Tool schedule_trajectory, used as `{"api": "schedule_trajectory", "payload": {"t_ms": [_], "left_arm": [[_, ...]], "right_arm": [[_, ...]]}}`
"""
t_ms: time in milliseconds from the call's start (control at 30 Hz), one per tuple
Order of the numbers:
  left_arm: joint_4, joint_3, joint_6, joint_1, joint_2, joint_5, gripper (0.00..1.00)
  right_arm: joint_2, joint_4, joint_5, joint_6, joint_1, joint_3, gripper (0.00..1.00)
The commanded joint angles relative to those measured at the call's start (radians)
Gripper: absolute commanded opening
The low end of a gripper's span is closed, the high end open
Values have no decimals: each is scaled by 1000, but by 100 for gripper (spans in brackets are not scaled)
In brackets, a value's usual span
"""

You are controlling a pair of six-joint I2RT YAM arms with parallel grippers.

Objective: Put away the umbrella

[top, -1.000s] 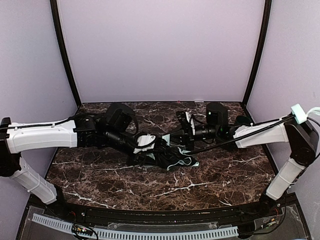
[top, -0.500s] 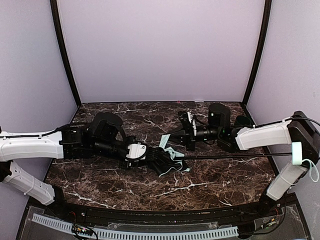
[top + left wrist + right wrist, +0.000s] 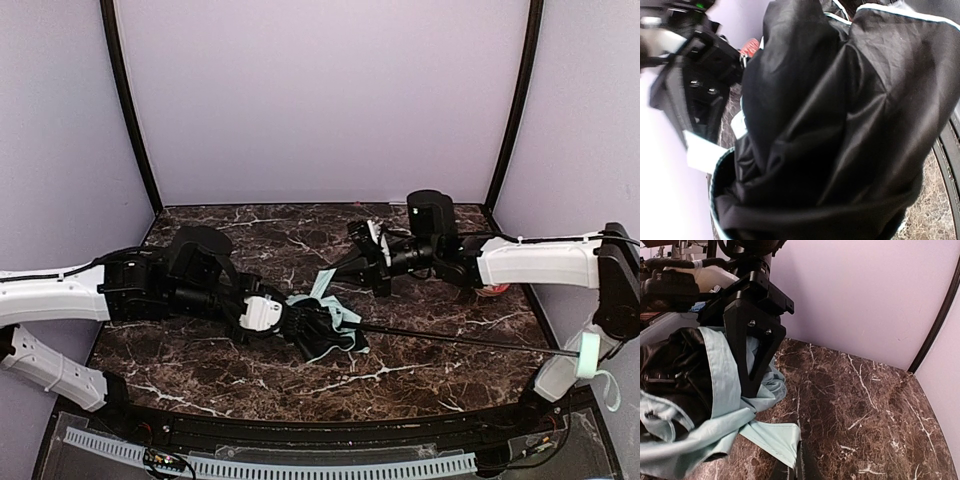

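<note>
Mint-green and black umbrella [image 3: 335, 335] lay bunched at the middle of the table [image 3: 200, 370], the left gripper [image 3: 295, 322] clamped on its crumpled canopy [image 3: 830, 130]. The right gripper [image 3: 345, 272], fingers pressed together, touched a fabric edge. Shaft [image 3: 460, 337] and handle [image 3: 588, 350] stretched rightward, uncollapsed; folding and stowing apparently remained.

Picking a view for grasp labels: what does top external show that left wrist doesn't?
Only top external: both arms, the left tool at the bunched umbrella, its thin black shaft stretched right to the mint handle, and the right tool at a raised mint strip. Only left wrist: creases of the black lining close up, filling the frame. Both: the bunched canopy, the marble table, a sliver of an orange object.
</note>
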State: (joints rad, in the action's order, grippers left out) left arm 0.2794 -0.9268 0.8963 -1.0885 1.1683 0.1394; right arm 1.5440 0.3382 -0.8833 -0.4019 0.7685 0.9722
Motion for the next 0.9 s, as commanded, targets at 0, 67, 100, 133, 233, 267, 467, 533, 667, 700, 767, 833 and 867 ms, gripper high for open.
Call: {"api": "schedule_trajectory", "payload": {"t_ms": [0, 67, 100, 133, 233, 267, 467, 533, 667, 700, 767, 833, 867], "left_arm": [[402, 34, 35, -85, 124, -79, 0], [390, 36, 20, -97, 169, -161, 0], [384, 32, 12, -97, 192, -194, 0], [381, 26, 2, -97, 210, -228, 0], [392, 10, -22, -95, 243, -292, 0], [395, 15, -24, -93, 246, -312, 0], [421, 46, -38, -67, 253, -437, 0], [425, 43, -41, -50, 255, -462, 0], [435, 26, -52, 6, 252, -509, 0], [437, 26, -54, 16, 246, -519, 0], [426, 35, -57, 24, 244, -521, 0], [389, 43, -82, 27, 269, -469, 0], [366, 44, -105, 27, 290, -437, 0]], "right_arm": [[-81, -121, 105, -150, -8, 86, 0], [-95, -172, 198, -220, 38, 76, 0], [-100, -188, 230, -235, 55, 69, 0], [-106, -188, 257, -239, 67, 59, 0], [-134, -140, 331, -241, 95, 23, 0], [-143, -123, 355, -244, 106, 11, 0], [-180, 93, 465, -200, 159, -57, 0], [-156, 170, 481, -179, 174, -58, 0], [-51, 214, 520, -179, 204, 32, 0], [-29, 232, 534, -181, 207, 51, 0], [11, 288, 571, -180, 207, 75, 0], [40, 308, 606, -190, 206, 96, 0], [42, 307, 610, -198, 207, 100, 0]]}}
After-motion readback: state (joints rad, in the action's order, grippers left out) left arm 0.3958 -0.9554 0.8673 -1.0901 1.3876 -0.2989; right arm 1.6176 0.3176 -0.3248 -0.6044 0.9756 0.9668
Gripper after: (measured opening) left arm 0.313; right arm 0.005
